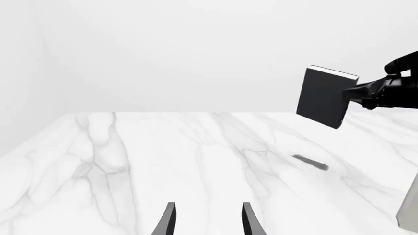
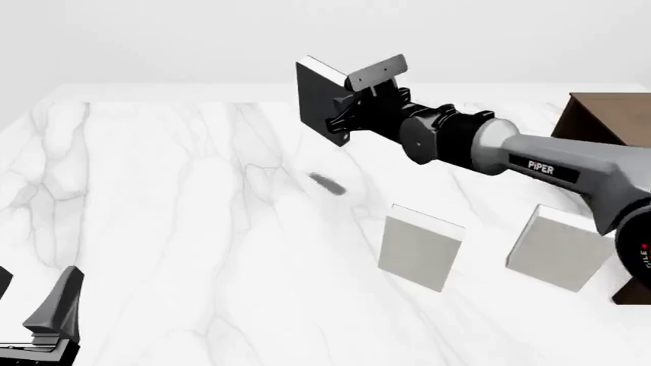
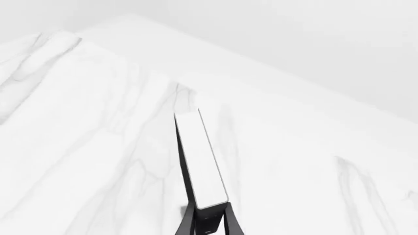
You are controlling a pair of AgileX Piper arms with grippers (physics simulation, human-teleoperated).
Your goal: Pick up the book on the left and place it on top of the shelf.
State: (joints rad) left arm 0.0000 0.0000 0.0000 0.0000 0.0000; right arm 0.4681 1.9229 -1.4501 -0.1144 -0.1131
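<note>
The right gripper [image 2: 344,122] is clamped on the charcoal book [image 2: 317,97], holding it upright in the air above the marble table [image 2: 163,198]. Thin, dark cover, white page edge. The left gripper [image 1: 205,220] hangs empty, fingers apart.

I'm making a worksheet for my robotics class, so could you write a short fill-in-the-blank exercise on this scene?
1. The dark book is gripped by the ____ gripper.
2. The book is held ____ the table, not resting on it.
3. ____ light grey books stand on the table.
4. The left gripper holds ____.

Missing words: right; above; Two; nothing
</note>
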